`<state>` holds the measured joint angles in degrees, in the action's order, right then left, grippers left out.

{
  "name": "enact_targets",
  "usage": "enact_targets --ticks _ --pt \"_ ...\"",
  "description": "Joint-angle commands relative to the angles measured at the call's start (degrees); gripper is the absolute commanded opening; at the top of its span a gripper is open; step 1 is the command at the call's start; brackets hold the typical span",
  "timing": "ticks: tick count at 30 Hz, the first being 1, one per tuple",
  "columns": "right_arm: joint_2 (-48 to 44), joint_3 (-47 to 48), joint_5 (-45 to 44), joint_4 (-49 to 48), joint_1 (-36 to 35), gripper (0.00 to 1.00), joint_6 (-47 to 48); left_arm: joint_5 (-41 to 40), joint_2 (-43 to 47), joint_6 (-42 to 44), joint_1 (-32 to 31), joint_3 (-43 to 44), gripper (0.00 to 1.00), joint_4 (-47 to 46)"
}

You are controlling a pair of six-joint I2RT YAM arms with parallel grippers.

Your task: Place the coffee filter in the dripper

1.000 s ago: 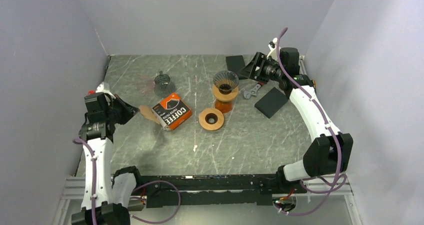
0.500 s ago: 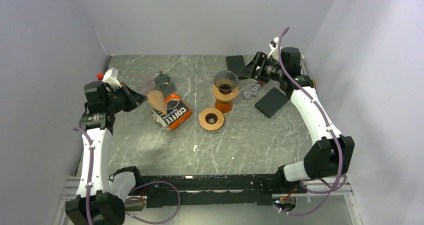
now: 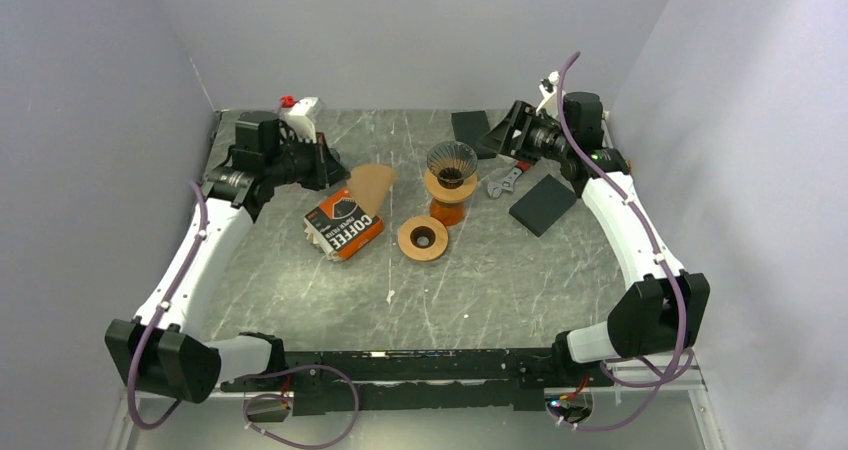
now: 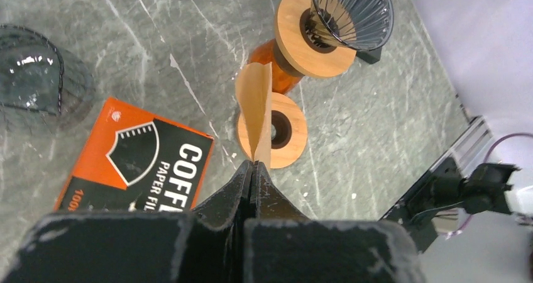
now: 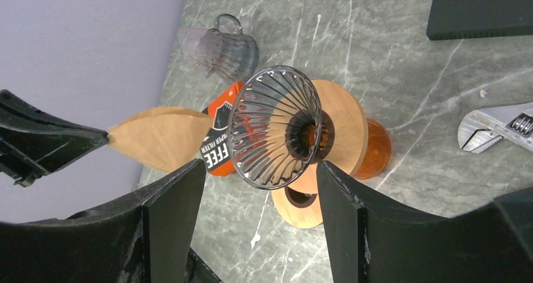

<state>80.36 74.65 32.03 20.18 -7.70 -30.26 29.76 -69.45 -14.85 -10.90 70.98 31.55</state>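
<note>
My left gripper (image 3: 330, 167) is shut on a corner of the wide rim of a brown paper coffee filter (image 3: 372, 184), which hangs in the air above the orange filter box (image 3: 343, 223). In the left wrist view the filter (image 4: 256, 113) stands edge-on beyond my closed fingertips (image 4: 252, 165). The dripper (image 3: 452, 162), a ribbed glass cone (image 5: 276, 129) on a wooden collar and orange base, stands to the filter's right, apart from it. My right gripper (image 3: 503, 138) is open just right of the dripper, its fingers (image 5: 173, 207) on either side of the cone in its own view and holding nothing.
A loose wooden ring (image 3: 422, 238) lies in front of the dripper. A glass mug (image 5: 229, 47) sits behind the box. A wrench (image 3: 505, 182) and two black blocks (image 3: 541, 204) (image 3: 470, 126) lie at the back right. Grey walls close in three sides.
My left arm has swung from the front left toward the back and right, carrying the filter up from beside the box toward the dripper. The right arm has hardly moved.
</note>
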Motion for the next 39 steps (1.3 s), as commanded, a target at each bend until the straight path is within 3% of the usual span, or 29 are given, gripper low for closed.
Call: enact_targets --ticks 1,5,11,15,24,30,39 --pt "-0.97 4.44 1.28 -0.35 -0.21 0.70 0.29 -0.63 -2.68 7.19 -2.13 4.10 0.00 -0.06" --pt "-1.04 5.21 1.85 -0.50 -0.29 0.72 0.91 4.46 -3.19 13.74 -3.30 3.91 0.00 -3.89" --pt "-0.93 6.65 4.94 -1.79 -0.99 0.74 2.57 8.14 -1.89 32.27 -4.46 3.35 0.00 -4.83" --pt "-0.79 7.49 7.71 -2.95 -2.77 0.74 4.73 14.71 -0.05 47.53 -4.57 1.38 0.00 -3.82" --pt "0.74 10.33 11.08 -2.58 -9.96 0.91 11.40 22.95 4.04 69.92 -4.75 -2.26 0.00 -2.74" --pt "2.88 12.34 11.64 -0.10 -14.94 0.92 16.68 28.39 5.26 78.23 -4.75 -2.67 0.00 -1.60" --pt "3.74 12.72 7.37 3.76 -20.27 0.87 22.92 31.63 5.38 77.87 -4.88 -2.49 0.00 -2.15"
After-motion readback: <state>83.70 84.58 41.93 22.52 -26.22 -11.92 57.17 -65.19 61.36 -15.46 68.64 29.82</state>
